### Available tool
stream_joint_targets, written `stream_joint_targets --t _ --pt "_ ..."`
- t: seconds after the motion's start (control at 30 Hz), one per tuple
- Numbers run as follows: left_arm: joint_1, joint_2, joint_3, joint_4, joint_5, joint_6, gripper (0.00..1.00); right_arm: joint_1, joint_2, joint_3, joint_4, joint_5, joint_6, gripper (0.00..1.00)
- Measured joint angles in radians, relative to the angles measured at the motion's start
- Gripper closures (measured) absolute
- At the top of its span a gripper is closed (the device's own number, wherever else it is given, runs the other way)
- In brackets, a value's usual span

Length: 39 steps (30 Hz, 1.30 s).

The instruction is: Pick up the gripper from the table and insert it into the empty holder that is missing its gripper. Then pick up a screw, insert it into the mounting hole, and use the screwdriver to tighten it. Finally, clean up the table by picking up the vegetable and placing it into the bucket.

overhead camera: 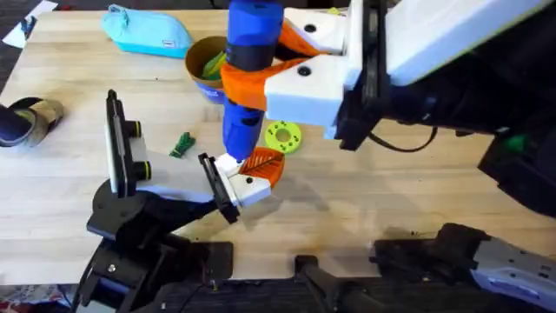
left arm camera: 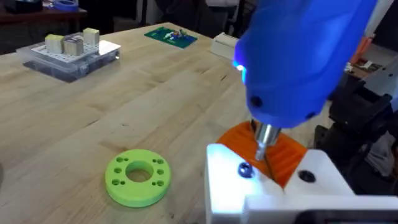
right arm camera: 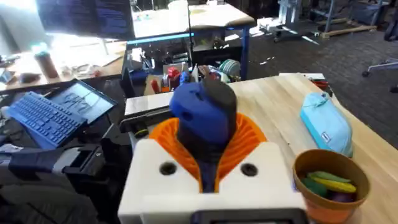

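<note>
My right gripper (overhead camera: 261,74) reaches across the table and is shut on the blue screwdriver (overhead camera: 248,52), held upright with its tip down. White fingers (right arm camera: 161,177) with orange pads clamp the screwdriver (right arm camera: 202,112). Its metal tip (left arm camera: 264,140) points at the white holder (left arm camera: 230,186), where the orange ribbed gripper (left arm camera: 283,155) sits. A dark screw (left arm camera: 244,169) shows in the holder's face. The holder (overhead camera: 239,184) is on the end of my left arm, with the orange gripper (overhead camera: 263,165) against it. The dark-green vegetable (overhead camera: 182,144) lies to the left. The tan bucket (overhead camera: 207,65) stands behind.
A bright green disc (overhead camera: 283,136) lies just right of the holder. A light-blue pouch (overhead camera: 148,30) rests at the back left. The bucket (right arm camera: 329,180) holds yellow-green items. A black upright device (overhead camera: 117,143) stands at the left. A clear tray (left arm camera: 71,53) of blocks sits farther off.
</note>
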Motion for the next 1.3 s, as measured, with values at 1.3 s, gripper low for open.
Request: stream_joint_targets --t 1.3 --pt "0.000 0.000 0.000 -0.001 0.000 -0.002 0.986 0.000 0.027 0.000 -0.019 0.001 -0.015 0.937"
